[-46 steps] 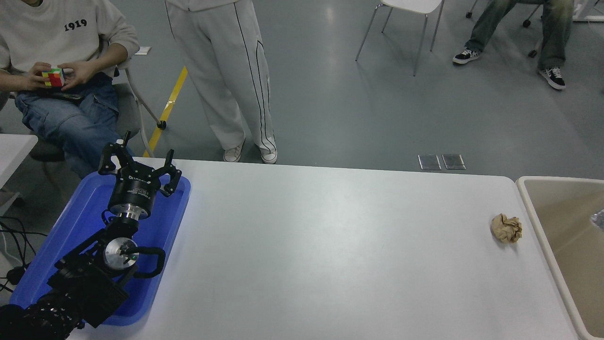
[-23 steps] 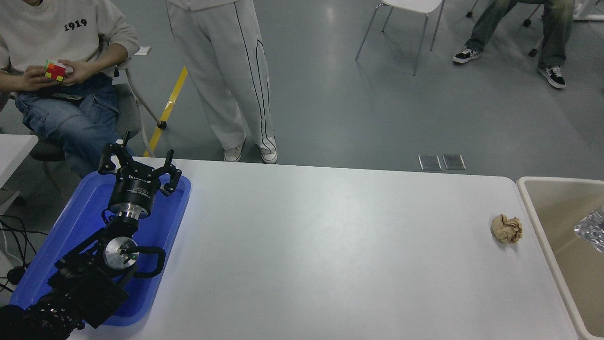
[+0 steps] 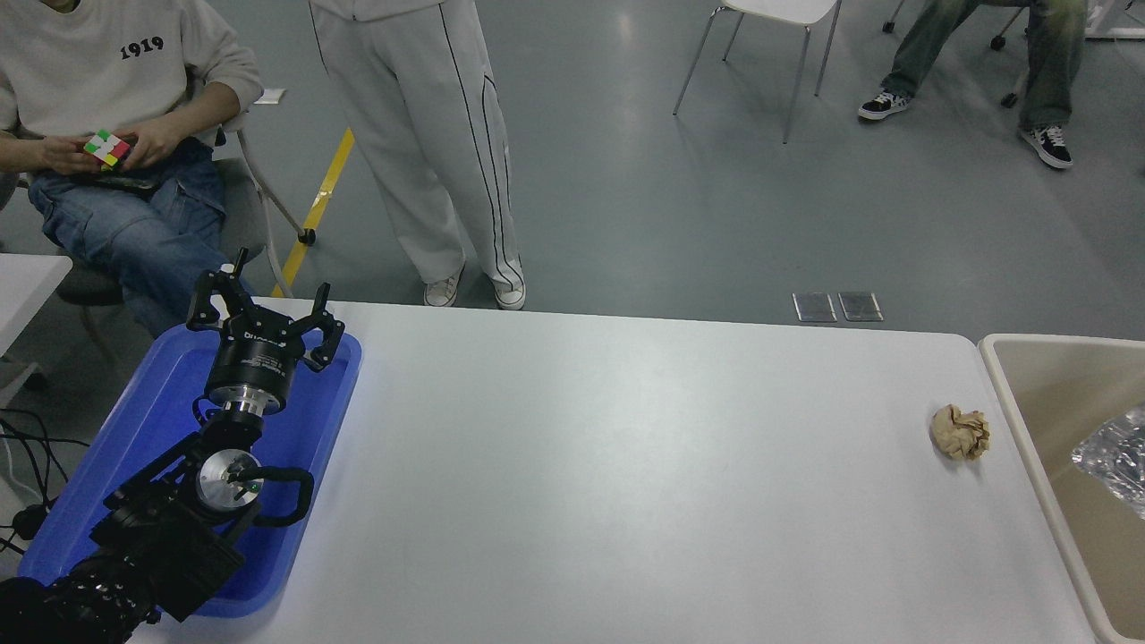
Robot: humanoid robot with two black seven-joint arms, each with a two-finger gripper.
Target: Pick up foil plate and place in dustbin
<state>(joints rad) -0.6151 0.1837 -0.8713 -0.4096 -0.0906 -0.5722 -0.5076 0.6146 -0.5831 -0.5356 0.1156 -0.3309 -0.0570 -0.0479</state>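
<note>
- The foil plate, shiny silver and heavily crinkled, shows only in part at the picture's right edge, within the dustbin's opening; whether it rests on the bin's inner wall or is held up there cannot be told.
- The dustbin is beige plastic with a thick, rounded rim and a smooth tan inside, standing just off the desk's right end.
- The desk has a smooth, matte white top with rounded far corners.
- A small tan paper ball, crumpled into sharp folds, lies on the desk near the bin's rim, apart from it.
- The left tool is released: its black, jointed fingers are spread wide over the far end of the blue tray.
- The blue tray is flat, glossy plastic with a low rim and rounded corners, lying at the desk's left end under the left arm.
- The left arm is black with a round, brushed-metal joint cap and comes in from the lower left corner.
- The right tool is out of the picture.
- A seated person at the upper left holds a multicoloured puzzle cube in both hands.
- A second person in pale trousers with thin dark stripes stands at the desk's far side.
</note>
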